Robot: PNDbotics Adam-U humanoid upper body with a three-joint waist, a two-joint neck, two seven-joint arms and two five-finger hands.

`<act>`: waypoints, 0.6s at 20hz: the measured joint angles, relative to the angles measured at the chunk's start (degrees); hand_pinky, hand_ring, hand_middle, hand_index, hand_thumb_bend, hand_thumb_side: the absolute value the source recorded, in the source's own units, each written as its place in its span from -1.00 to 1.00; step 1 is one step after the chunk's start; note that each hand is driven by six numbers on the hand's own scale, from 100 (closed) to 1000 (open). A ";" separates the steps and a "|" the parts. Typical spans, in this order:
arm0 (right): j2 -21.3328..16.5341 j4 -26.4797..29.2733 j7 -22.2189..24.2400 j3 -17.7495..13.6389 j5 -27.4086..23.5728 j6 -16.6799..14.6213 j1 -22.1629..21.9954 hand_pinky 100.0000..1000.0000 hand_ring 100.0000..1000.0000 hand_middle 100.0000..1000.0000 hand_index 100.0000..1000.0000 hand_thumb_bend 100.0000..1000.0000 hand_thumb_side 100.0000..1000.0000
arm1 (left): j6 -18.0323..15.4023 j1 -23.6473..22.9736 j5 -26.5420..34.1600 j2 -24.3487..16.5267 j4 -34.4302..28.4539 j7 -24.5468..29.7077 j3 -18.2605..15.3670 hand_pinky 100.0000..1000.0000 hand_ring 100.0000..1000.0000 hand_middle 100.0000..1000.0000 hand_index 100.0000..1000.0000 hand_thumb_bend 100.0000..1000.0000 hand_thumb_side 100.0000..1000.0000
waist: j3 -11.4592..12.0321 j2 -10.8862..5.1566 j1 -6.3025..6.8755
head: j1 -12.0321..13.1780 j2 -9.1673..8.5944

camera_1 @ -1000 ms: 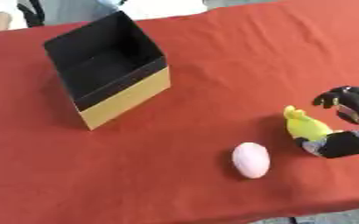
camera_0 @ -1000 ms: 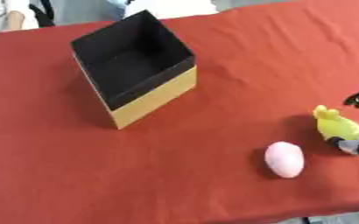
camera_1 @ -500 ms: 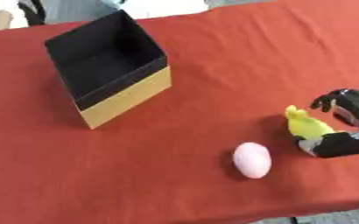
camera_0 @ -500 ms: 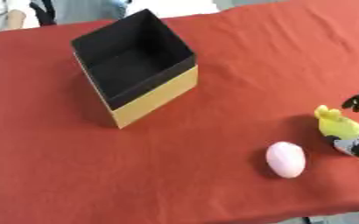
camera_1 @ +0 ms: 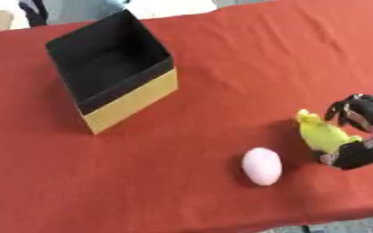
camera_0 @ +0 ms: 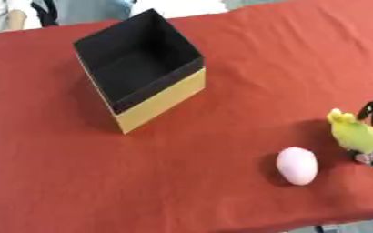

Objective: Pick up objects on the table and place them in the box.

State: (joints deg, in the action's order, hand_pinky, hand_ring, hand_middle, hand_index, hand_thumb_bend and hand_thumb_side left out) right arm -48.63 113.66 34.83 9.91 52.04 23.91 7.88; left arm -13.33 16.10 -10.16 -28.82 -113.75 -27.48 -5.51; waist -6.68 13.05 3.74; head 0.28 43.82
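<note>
An open box [camera_0: 138, 75] with black inside and tan outer walls stands on the red table at the upper left; nothing shows inside it. A pale pink egg-shaped object [camera_1: 262, 165] lies near the table's front edge. To its right a yellow-green soft object [camera_1: 323, 135] sits in my right hand [camera_1: 361, 132], whose black fingers [camera_1: 360, 111] curl behind it while the thumb closes in front of it at its lower end. My left hand shows in no view.
The red tablecloth [camera_0: 221, 41] covers the whole table; its front edge runs along the bottom right. A person sits beyond the far edge at the upper left, touching nothing.
My right hand has closed a little tighter round the yellow-green object. The box and the pink egg have stayed put.
</note>
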 measured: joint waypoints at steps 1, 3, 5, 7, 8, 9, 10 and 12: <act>0.02 0.00 -0.94 0.00 -0.31 0.31 0.14 0.16 0.08 -0.10 0.29 -0.57 -1.00 | 0.00 0.00 0.00 0.00 0.00 0.02 0.00 -0.04 0.61 0.28 0.58 -1.00 -0.39 | 0.00 0.00 0.00 | -0.03 0.00; 0.05 0.00 -2.89 0.00 -1.15 1.09 0.20 -0.01 -0.05 -0.20 0.20 -0.72 -1.00 | 0.01 0.00 -0.01 0.01 0.00 0.14 0.00 -0.04 0.61 0.28 0.58 -1.00 -0.39 | 0.00 0.01 0.00 | -0.10 0.00; 0.15 0.00 -5.11 0.01 -2.14 1.82 0.29 -0.14 -0.14 -0.31 0.08 -0.74 -1.00 | 0.02 0.00 -0.02 0.01 0.00 0.27 0.00 -0.04 0.61 0.28 0.58 -1.00 -0.38 | 0.01 0.01 0.00 | -0.13 0.00; 0.31 0.00 -7.14 0.03 -2.89 2.58 0.50 -0.22 -0.20 -0.36 0.03 -0.76 -1.00 | 0.05 0.00 -0.02 0.01 0.00 0.36 0.00 -0.04 0.61 0.28 0.58 -1.00 -0.38 | 0.03 0.01 0.00 | -0.15 0.00; 0.41 0.00 -7.94 0.08 -3.20 2.95 0.51 -0.25 -0.22 -0.38 0.00 -0.77 -1.00 | 0.05 0.00 -0.02 0.02 0.00 0.39 0.00 -0.04 0.61 0.28 0.58 -1.00 -0.39 | 0.05 0.01 -0.01 | -0.17 0.00; 0.45 0.00 -8.57 0.21 -3.41 3.26 0.51 -0.28 -0.24 -0.41 -0.02 -0.79 -1.00 | 0.02 0.00 -0.02 0.02 0.00 0.42 0.00 -0.04 0.60 0.28 0.58 -1.00 -0.39 | 0.06 0.01 -0.01 | -0.19 0.00; 0.45 0.00 -9.05 0.34 -3.68 3.47 0.53 -0.29 -0.25 -0.42 -0.03 -0.81 -1.00 | 0.01 0.00 -0.02 0.02 0.00 0.44 0.00 -0.04 0.60 0.28 0.58 -1.00 -0.39 | 0.09 0.01 -0.01 | -0.19 0.00; 0.46 0.00 -10.02 0.37 -4.37 3.67 0.75 -0.30 -0.26 -0.43 -0.04 -0.81 -1.00 | -0.01 0.00 -0.02 0.02 0.00 0.45 0.00 -0.04 0.60 0.28 0.58 -1.00 -0.39 | 0.17 0.01 -0.01 | -0.20 0.00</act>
State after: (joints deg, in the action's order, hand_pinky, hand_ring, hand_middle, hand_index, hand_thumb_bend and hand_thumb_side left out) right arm -48.17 113.66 24.81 10.29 47.68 27.58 8.63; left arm -13.33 16.10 -10.18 -28.80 -113.75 -27.03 -5.51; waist -6.51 13.05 3.73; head 0.07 43.82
